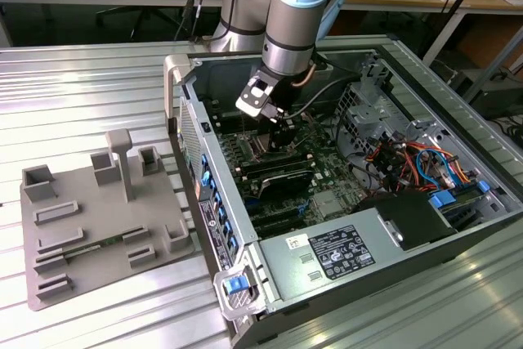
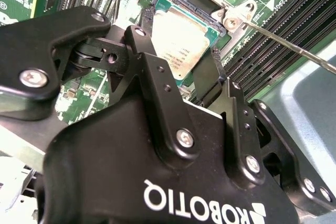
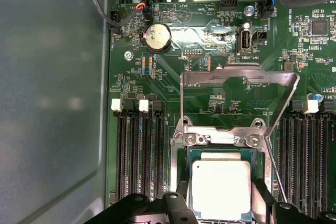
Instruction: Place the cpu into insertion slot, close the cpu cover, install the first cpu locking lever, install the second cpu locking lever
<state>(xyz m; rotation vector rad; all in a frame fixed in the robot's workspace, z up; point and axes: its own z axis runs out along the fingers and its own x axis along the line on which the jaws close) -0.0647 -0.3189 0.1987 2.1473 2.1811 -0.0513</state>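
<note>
The cpu [image 3: 220, 187], a silvery square chip, lies flat in the insertion slot [image 3: 182, 156], a black socket with a metal rim. My gripper [image 3: 220, 205] is down over it, with one black finger against each of two opposite edges, shut on the chip. In the second wrist view the cpu [image 2: 181, 38] shows between those fingers [image 2: 216, 69]. The cpu cover [image 3: 239, 74], a thin silver frame with a window, stands swung open at its hinge beyond the slot. A thin wire locking lever [image 2: 294, 45] is raised beside the socket. In the exterior view my gripper [image 1: 274, 132] reaches into the open computer case.
Long black memory slots [image 3: 139, 150] flank the socket on both sides. A coin battery [image 3: 157, 36] and ports lie beyond the cover. The case's grey wall [image 3: 52, 103] is close by. The power supply [image 1: 335, 251], bundled cables [image 1: 409, 161] and a grey fixture plate [image 1: 90, 210] lie further off.
</note>
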